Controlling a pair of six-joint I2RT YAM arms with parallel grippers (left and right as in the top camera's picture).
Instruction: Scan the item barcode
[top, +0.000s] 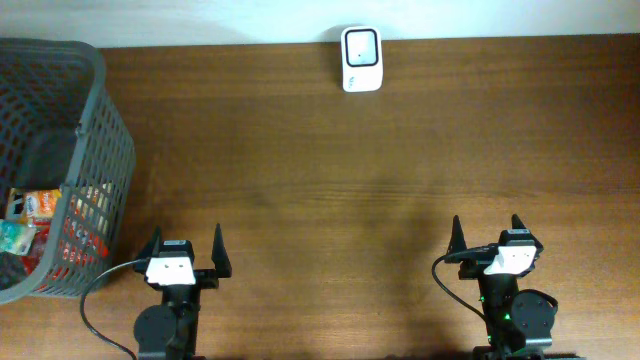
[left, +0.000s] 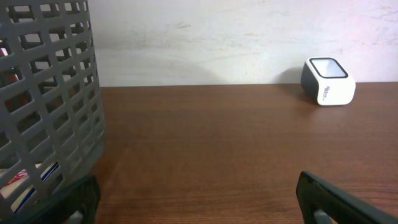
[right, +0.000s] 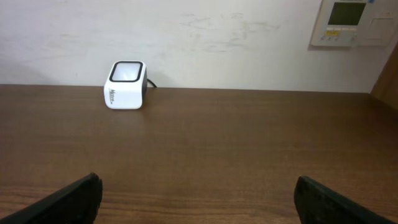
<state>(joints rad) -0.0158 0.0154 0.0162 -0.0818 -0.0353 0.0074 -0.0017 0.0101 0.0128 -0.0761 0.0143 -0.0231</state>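
Furniture: brown wooden table (top: 350, 170) is filling the overhead view, its far edge meeting a white wall (right: 249, 56).

Container: dark grey plastic lattice basket (top: 105, 150) is standing upright at the table's left edge, partly cut off by the frame. In the left wrist view its wall is rising close on the left.

Arms: left gripper (top: 187, 238) is sitting at the near edge, just right of the basket and not touching it. Its two black fingers are spread wide with nothing between them. Right gripper (top: 487, 226) is sitting at the near edge, well apart from the left one, its fingers likewise spread wide and holding nothing. Both are pointing toward the far wall.

Device: white box-shaped barcode scanner (top: 361, 58) with a dark-framed window is standing at the far edge against the wall, between the two arms' lines of sight and well apart from both.

Goods: colourful packaged items (top: 40, 208), in orange, red and green, are lying inside the basket at its bottom and showing through the lattice; their barcodes are too small to make out.

Fitting: beige wall control panel (right: 354, 22) is hanging on the wall at the right wrist view's upper right.
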